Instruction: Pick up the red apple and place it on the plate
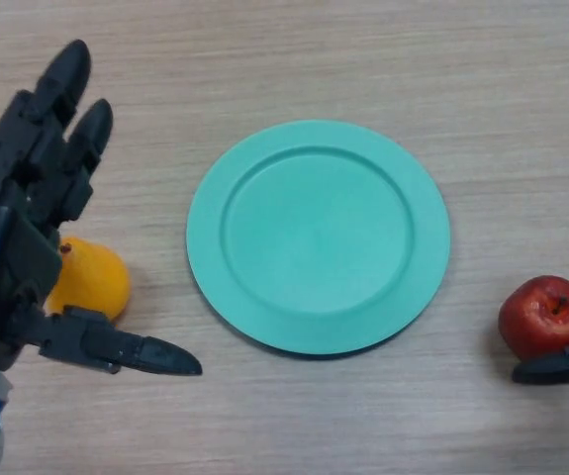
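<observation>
The red apple (548, 315) rests on the wooden table near the right edge, to the right of the green plate (205, 237), which has nothing on it. My right hand (561, 369) shows only in part at the right edge. Its thumb lies straight just below the apple, and a fingertip shows well above the apple, so the hand is open around it without closing on it. My left hand (27, 198) is at the far left, open with straight fingers.
An orange fruit (91, 282) lies on the table under my left hand, between its fingers and thumb. Bare wooden table (314, 59) surrounds the plate.
</observation>
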You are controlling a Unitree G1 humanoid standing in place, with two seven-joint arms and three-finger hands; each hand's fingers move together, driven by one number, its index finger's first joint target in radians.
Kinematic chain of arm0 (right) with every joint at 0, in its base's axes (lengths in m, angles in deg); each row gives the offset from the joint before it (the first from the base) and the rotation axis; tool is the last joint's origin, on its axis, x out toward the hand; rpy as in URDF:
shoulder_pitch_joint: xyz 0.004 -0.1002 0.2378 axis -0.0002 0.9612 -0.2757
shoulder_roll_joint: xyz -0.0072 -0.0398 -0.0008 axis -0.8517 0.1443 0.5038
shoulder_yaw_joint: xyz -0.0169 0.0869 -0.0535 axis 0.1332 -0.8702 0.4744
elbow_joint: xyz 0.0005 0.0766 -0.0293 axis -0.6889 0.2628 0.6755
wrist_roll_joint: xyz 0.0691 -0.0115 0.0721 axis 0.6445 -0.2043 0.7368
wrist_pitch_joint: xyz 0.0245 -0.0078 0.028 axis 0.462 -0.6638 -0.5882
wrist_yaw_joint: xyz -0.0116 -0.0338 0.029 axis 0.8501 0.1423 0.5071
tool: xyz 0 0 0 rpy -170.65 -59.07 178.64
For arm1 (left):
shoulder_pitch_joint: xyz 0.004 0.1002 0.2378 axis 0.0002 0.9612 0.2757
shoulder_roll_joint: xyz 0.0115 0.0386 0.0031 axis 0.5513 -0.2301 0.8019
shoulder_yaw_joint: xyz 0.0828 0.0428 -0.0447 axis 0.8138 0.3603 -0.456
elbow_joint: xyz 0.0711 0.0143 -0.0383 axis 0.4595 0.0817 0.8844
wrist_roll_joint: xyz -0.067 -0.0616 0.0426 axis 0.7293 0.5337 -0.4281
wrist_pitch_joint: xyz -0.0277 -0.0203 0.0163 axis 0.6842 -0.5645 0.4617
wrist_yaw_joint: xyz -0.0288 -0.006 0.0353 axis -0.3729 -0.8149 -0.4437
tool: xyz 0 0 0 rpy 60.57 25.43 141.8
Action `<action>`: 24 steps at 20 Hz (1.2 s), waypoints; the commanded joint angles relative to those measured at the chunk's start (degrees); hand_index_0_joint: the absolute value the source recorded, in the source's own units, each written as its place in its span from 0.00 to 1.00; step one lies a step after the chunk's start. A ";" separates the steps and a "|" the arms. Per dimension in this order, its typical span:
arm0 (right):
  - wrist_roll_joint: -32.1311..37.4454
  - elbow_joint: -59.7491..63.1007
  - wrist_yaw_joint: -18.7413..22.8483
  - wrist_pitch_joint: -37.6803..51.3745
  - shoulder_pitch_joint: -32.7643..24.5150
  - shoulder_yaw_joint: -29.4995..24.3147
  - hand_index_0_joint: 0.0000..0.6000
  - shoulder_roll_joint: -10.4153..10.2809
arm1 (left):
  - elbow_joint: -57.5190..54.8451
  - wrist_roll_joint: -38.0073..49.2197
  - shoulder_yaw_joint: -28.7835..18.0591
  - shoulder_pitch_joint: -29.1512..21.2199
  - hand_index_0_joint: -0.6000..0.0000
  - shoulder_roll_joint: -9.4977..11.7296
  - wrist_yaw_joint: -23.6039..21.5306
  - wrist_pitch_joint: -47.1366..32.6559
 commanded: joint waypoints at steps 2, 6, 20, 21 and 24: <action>-2.21 6.46 -0.64 15.81 -2.39 -4.16 0.00 4.35 | -3.27 -1.54 -2.02 -1.09 1.00 1.24 -1.04 -7.82; -4.02 18.44 0.52 20.44 -4.95 -3.08 0.00 6.60 | -3.42 -3.36 -0.42 -0.66 1.00 0.89 -1.70 -8.45; -0.93 9.41 2.86 3.00 -5.33 3.25 1.00 3.50 | -2.64 -1.62 -2.77 1.55 1.00 0.43 -0.85 -10.52; -1.25 6.33 3.72 1.16 -5.98 4.33 1.00 2.97 | -3.02 -1.69 -2.82 1.54 1.00 0.45 -0.89 -10.27; -2.05 -1.81 5.46 -7.25 -8.97 8.43 1.00 1.72 | -3.36 -1.45 -3.21 1.70 1.00 0.42 -0.40 -10.10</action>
